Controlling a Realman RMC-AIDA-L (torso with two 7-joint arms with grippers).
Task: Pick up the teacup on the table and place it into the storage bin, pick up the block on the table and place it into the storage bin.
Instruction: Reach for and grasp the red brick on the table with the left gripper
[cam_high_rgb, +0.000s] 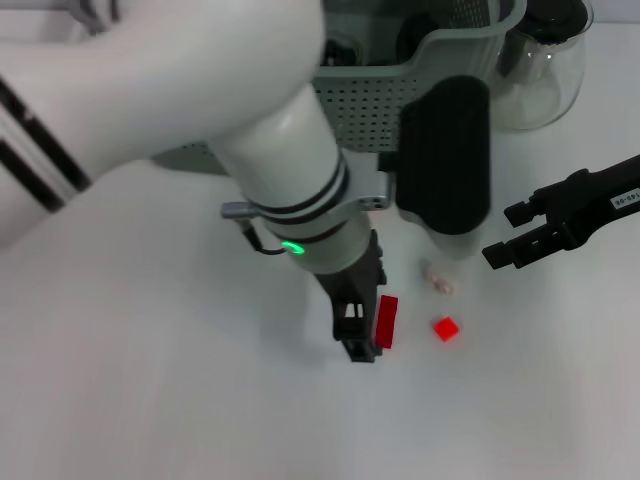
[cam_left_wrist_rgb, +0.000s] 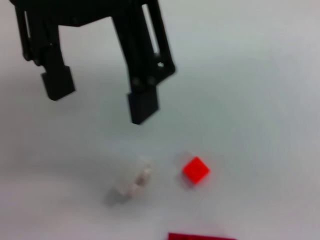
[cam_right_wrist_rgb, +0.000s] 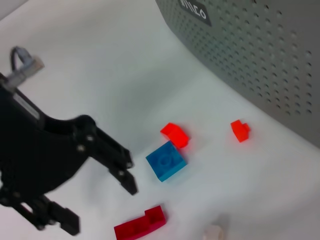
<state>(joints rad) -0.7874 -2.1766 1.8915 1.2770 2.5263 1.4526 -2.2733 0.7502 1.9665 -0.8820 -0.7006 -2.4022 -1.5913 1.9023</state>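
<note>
The left claw (cam_high_rgb: 362, 325) hangs low over the white counter (cam_high_rgb: 150, 380), pointing down just beside a long dark red block (cam_high_rgb: 386, 321); in the right wrist view its fingers (cam_right_wrist_rgb: 122, 172) stand apart with nothing between them. That same view shows a blue block (cam_right_wrist_rgb: 166, 160) lying on the counter touching a bright red block (cam_right_wrist_rgb: 175, 134), with another small red block (cam_right_wrist_rgb: 240, 130) a little apart, nearer the wall of the storage bin (cam_right_wrist_rgb: 260, 55). A small red square block (cam_high_rgb: 446, 328) lies on the counter just beside the long dark red one, and a small pale, clear piece (cam_high_rgb: 438, 278) rests near it. The right claw (cam_high_rgb: 508, 232) hovers on the right side of the counter, its fingers spread and holding nothing; the left wrist view shows it above the clear piece and the red square. The grey-green storage bin stands at the back of the counter, with a clear glass teapot (cam_high_rgb: 540, 60) just beside it on the right. I cannot tell where the teacup is.
</note>
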